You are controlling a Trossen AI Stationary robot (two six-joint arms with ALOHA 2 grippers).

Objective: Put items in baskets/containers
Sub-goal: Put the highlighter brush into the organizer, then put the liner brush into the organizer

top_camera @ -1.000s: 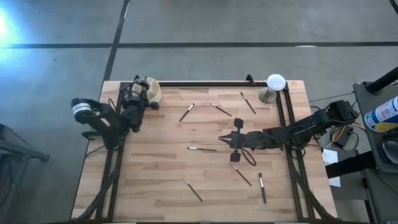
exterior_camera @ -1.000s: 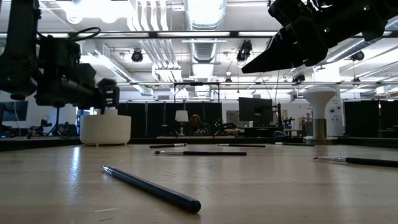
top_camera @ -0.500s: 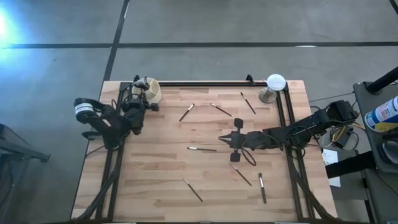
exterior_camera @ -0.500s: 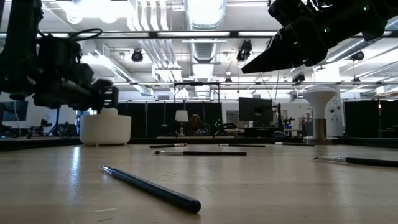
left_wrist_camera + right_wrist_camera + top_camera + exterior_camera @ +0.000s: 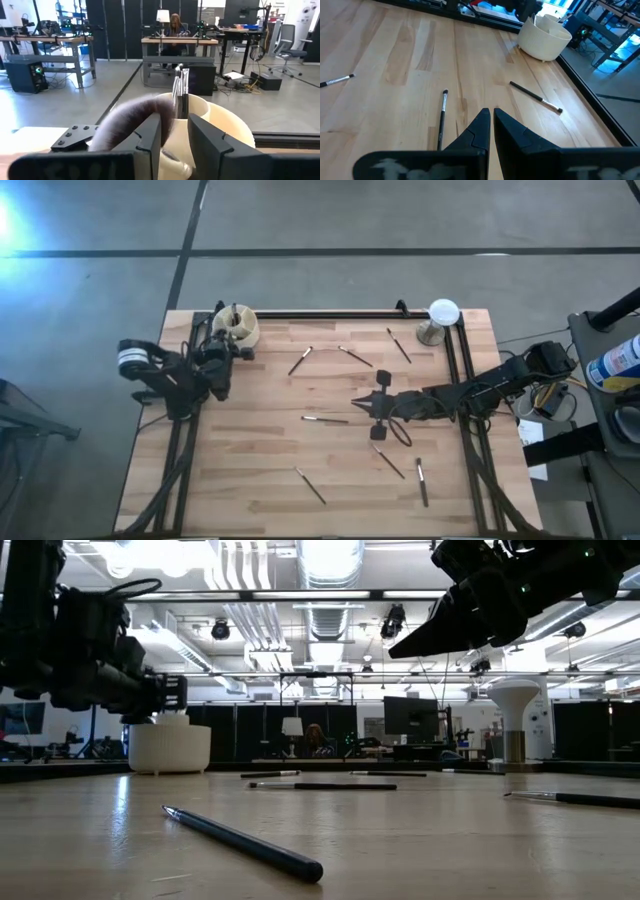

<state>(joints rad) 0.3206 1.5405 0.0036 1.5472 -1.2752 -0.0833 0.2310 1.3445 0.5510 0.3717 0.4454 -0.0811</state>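
1. Nearest the low camera, a dark-handled brush (image 5: 243, 842) lies flat on the wooden table (image 5: 250, 460), angled across the boards; from above it shows near the front edge (image 5: 310, 485).
2. Two more brushes lie on the right of the front area: one slanted (image 5: 389, 462) and one nearly straight (image 5: 422, 481), close to each other but not touching.
3. The right gripper (image 5: 373, 408) hangs above mid-table, its fingers pressed together and empty; its own camera shows the two dark fingertips (image 5: 481, 131) meeting over bare wood, with a dark brush (image 5: 441, 119) lying just ahead of them.
4. A thin brush (image 5: 325, 419) lies flat just to the left of that gripper.
5. Farther back, three brushes lie apart from one another: one slanted (image 5: 300, 360), another also slanted (image 5: 355, 356), and one near the white dome on a metal stand (image 5: 439, 319), lying at (image 5: 399, 345).
6. At the far left corner stands the cream cup (image 5: 237, 326), upright. The left gripper (image 5: 226, 352) is just beside it, on the cup's near side; its fingers (image 5: 212, 142) stand apart with nothing clamped between them.
7. A brush with a wide fluffy head (image 5: 132, 120) leans out of the cup toward that gripper, and a thin brush (image 5: 180, 92) stands upright inside the cup.
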